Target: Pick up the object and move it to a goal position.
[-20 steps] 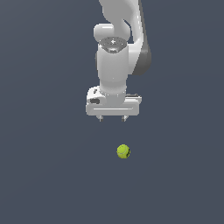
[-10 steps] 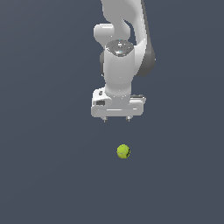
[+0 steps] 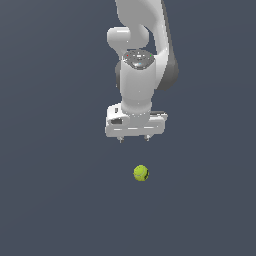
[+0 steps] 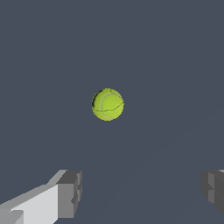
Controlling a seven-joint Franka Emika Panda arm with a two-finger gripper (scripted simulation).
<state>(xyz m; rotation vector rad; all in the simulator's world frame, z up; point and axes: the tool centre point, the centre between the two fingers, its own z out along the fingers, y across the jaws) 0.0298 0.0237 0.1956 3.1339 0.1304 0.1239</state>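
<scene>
Below spread jaws, unlabelled ball (image 3: pixel 141 173)

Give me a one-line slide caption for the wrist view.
Open gripper hangs apart from the yellow-green ball, which lies alone on the dark grey surface.

Gripper (image 3: pixel 133 139) shifted toward exterior view's right, slightly lower, nearer over ball (image 3: pixel 141 173); jaws unchanged.

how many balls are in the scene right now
1. The yellow-green ball lies alone on the dark surface, below the open gripper and apart from it; the wrist view shows the same ball.
</scene>
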